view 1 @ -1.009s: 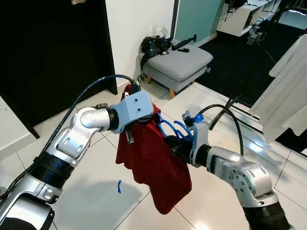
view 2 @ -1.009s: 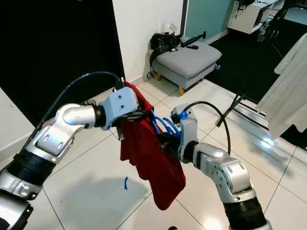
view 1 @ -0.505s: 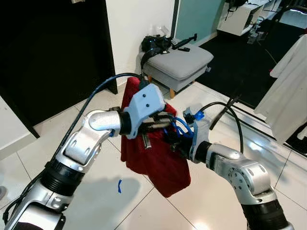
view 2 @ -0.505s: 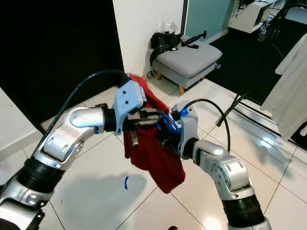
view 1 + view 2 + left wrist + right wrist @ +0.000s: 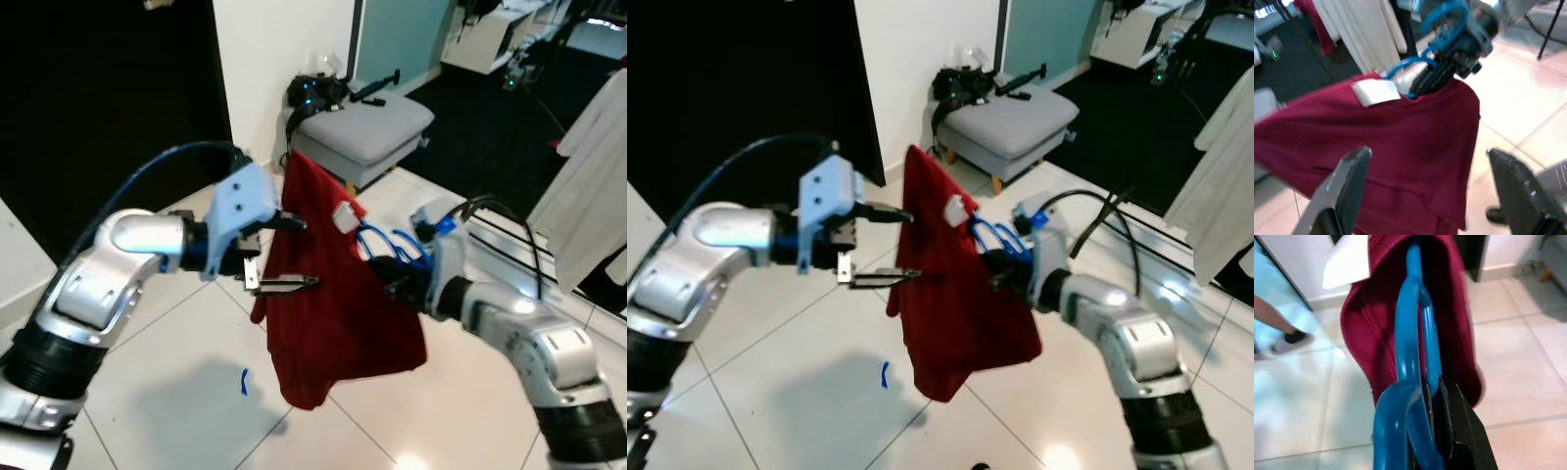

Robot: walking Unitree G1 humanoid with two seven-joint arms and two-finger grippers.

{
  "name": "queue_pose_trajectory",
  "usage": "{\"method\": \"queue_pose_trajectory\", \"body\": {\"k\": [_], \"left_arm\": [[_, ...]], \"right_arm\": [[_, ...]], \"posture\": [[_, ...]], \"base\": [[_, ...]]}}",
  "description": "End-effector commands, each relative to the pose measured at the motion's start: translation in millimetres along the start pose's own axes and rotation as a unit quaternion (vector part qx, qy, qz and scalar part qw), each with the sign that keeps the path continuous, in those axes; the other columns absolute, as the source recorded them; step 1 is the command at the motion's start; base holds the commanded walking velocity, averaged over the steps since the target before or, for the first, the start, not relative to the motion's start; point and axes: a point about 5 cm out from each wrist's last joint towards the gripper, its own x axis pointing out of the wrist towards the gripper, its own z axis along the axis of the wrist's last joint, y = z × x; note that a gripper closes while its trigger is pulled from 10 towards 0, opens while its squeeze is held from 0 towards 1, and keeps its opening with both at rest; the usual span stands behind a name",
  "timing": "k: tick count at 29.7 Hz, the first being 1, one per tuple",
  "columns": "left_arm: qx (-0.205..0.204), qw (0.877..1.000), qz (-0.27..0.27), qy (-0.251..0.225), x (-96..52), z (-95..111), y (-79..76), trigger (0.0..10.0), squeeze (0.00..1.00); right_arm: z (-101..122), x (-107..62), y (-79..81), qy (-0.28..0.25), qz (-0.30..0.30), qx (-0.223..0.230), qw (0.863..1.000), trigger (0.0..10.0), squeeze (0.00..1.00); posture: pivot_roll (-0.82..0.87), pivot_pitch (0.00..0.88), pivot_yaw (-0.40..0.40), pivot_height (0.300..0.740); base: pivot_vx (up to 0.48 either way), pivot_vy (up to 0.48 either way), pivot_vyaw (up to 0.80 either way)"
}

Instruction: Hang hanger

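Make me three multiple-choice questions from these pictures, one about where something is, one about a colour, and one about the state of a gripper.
1. Where is the grey footstool?
A. Against the white wall beyond the red garment
B. Under the robot's left arm
C. Between the two grippers

2. What colour is the hanger?
A. White
B. Blue
C. Black

3. How does the left gripper stand?
A. Shut on the hanger
B. Shut on the garment's lower hem
C. Open, fingers spread at the garment's edge

Answers:
1. A, the footstool sits by the wall behind the red garment.
2. B, the right wrist view shows blue hanger bars running into the garment's neck.
3. C, the left wrist view shows both fingers wide apart with the garment beyond them, while the right gripper holds the hanger.
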Motion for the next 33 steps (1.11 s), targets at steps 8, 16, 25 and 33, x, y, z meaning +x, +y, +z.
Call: {"method": "queue_pose_trajectory", "body": {"k": [8,16,25,33], "left_arm": [[0.044,0.998,0.043,-0.002,-2.2,6,13.1,10.0,0.25],[0.061,0.997,0.033,-0.033,-0.5,18,18.5,10.0,0.00],[0.067,0.997,-0.037,0.004,5.8,10,12.8,10.0,0.00],[0.058,0.997,-0.041,0.032,11.4,2,13.8,10.0,0.00]], "right_arm": [[0,-29.6,-10.2,0.028,0.084,-0.079,0.993,10.0,0.00],[14,-53.0,-17.9,0.054,0.158,-0.156,0.973,10.0,0.00],[39,-58.7,-16.3,0.055,0.202,-0.242,0.948,10.0,0.00],[43,-51.5,-5.0,0.053,0.232,-0.273,0.932,10.0,0.00]], "posture": [[-0.02,0.125,0.010,0.740],[-0.03,0.113,0.012,0.740],[-0.02,0.103,0.026,0.740],[-0.02,0.105,0.030,0.740]], "base": [[0.000,0.000,0.00],[0.000,0.000,0.00],[0.000,0.000,0.00],[0.000,0.000,0.00]]}}
